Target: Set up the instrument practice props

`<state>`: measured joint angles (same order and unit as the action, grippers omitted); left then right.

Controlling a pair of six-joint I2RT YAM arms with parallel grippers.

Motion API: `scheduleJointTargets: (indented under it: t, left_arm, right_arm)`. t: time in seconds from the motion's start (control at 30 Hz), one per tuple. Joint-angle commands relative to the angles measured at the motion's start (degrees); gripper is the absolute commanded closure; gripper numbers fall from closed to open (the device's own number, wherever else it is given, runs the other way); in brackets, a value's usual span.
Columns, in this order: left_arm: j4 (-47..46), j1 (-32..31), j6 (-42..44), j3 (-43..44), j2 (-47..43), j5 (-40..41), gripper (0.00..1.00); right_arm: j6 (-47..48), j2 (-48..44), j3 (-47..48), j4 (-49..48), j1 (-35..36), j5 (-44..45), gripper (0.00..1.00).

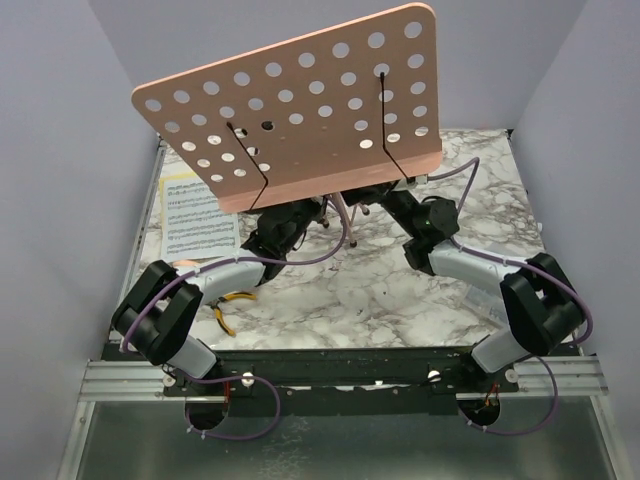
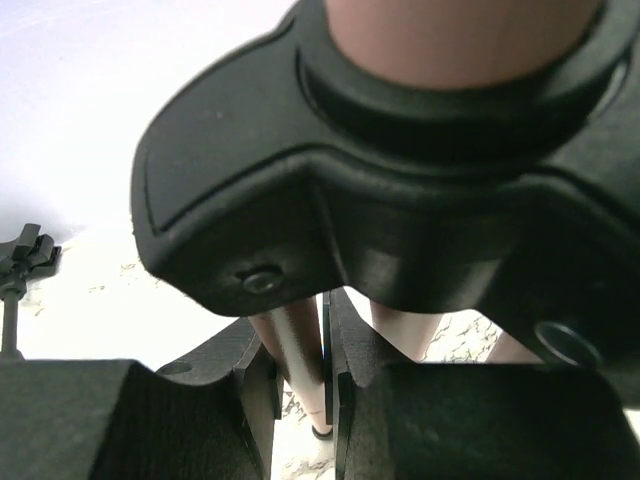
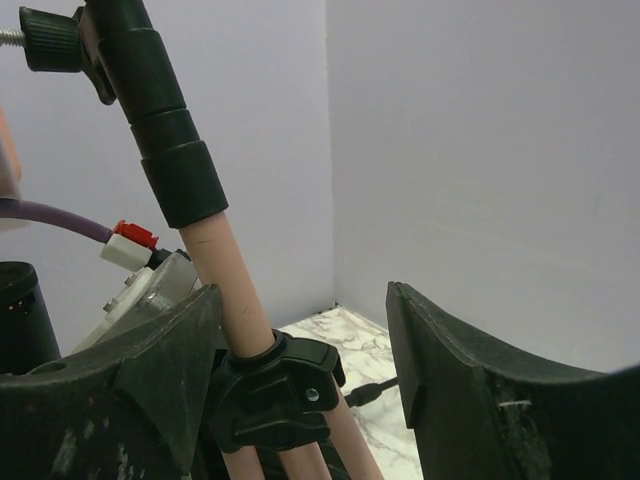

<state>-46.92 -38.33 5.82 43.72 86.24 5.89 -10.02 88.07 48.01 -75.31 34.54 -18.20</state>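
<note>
Left side: your left tool (image 2: pixel 327 385) is pinched on one thin pink leg (image 2: pixel 298 350) of the stand, just under the black hub (image 2: pixel 400 200). The leg sits between the two fingers with hardly any gap on either side. The pink pole (image 2: pixel 460 40) drops into the hub from above, close to that lens and blurred.

Right side: your right tool (image 3: pixel 300 298) is spread wide. The pole runs up tilted inside the gap, right beside the finger (image 3: pixel 150 400) on the left of that view and well apart from the other finger (image 3: pixel 480 400). The hub (image 3: pixel 280 390) sits at finger level there, with legs branching below it. Black sleeves (image 3: pixel 165 150) and a knob (image 3: pixel 50 35) sit higher up the pole.

On the top camera you see the desk (image 1: pixel 300 110) high over the counter (image 1: pixel 420 300), tilted and filling the upper frame. Both arms reach under it, one from each side, and it hides the tips of both tools.

The sheets (image 1: pixel 195 215) lie flat on the counter at far left, with one edge hidden behind the desk. The pliers (image 1: pixel 230 305) lie on the counter beside the left arm, apart from the stand.

The left wrist view also shows a small black clip on a thin stem at the left edge, apart from the leg. It looks like the mic stand (image 2: pixel 15 265), but you only get its top
</note>
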Motion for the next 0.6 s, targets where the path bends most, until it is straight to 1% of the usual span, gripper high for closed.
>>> scheduleJointTargets:
  t: [0.0,0.1,0.13,0.17,0.23,0.3,0.37,0.47,0.57]
  left_arm:
    - [11.38,-1.74,4.43,4.26,-1.84,-1.13,1.00]
    - [19.08,-1.75,5.03,8.07,-2.13,-3.55,1.00]
    - [20.85,-1.74,4.75,8.79,-2.29,-4.24,1.00]
    - [21.83,-1.79,4.65,9.33,-2.51,-4.79,1.00]
    - [22.54,-1.85,4.19,9.66,-2.89,-5.23,1.00]
    - [22.73,-1.93,3.55,10.02,-2.62,-5.67,1.00]
    - [23.05,-1.93,2.70,10.47,-2.09,-6.58,1.00]
    - [23.45,-1.90,1.42,10.93,-1.53,-8.26,1.00]
    - [24.62,-1.86,0.94,11.68,-1.19,-8.26,1.00]
  right_arm:
    - [-0.59,-2.48,-2.27,-2.74,0.70,5.69,0.30]
    - [-5.32,-5.90,-4.55,2.10,0.69,15.90,0.29]
    - [-6.97,-7.35,-5.08,5.11,0.70,20.16,0.29]
    - [-8.43,-9.09,-5.72,7.58,0.65,22.14,0.29]
    - [-7.97,-10.93,-7.52,8.30,0.70,19.01,0.28]
    - [-7.44,-11.39,-10.21,4.66,0.70,13.56,0.27]
    - [-8.24,-11.36,-12.29,1.09,0.68,10.53,0.26]
    - [-9.88,-11.73,-14.00,-1.46,1.00,9.61,0.25]
    - [-12.29,-12.35,-16.75,-5.31,1.28,11.96,0.21]
